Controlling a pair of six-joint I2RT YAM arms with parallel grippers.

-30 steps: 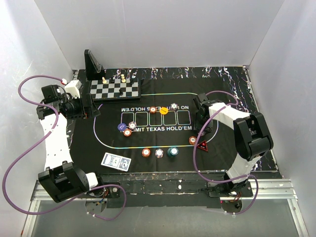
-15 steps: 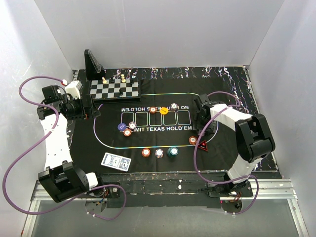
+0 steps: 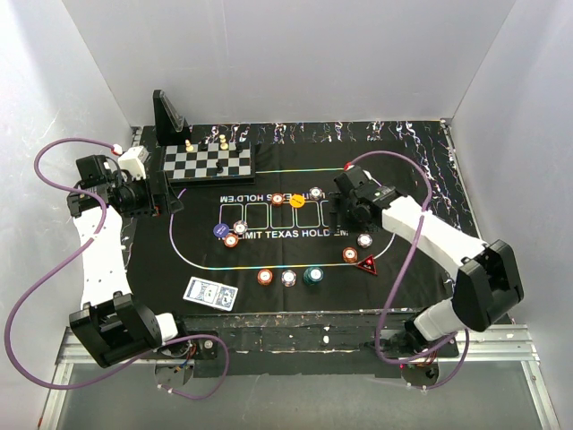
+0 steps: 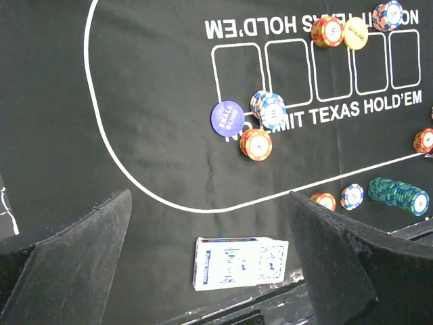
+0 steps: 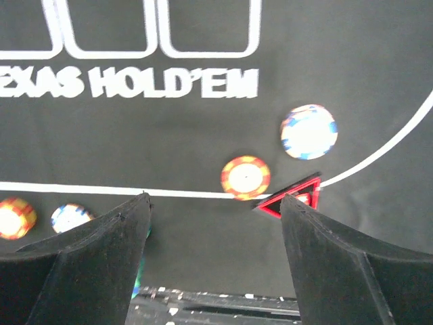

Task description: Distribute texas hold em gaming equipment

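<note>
The right arm rises from its base at the near right corner, folds at an elbow held out to the right, and stretches its forearm left and away over the black poker mat (image 3: 199,240). The right end effector (image 5: 214,198) points down at the felt, fingers spread wide with nothing between them. Under it lie a white-and-blue chip (image 5: 308,131), an orange chip (image 5: 245,177) and, just beside that, the red triangular marker (image 5: 292,200). The left arm stands along the left edge, wrist turned toward the mat near the chessboard (image 3: 208,163). The left end effector (image 4: 208,196) also gapes wide and empty. The playing cards (image 4: 240,263) lie at the mat's near edge, and the blue disc (image 4: 226,116) is inside the white line.
</note>
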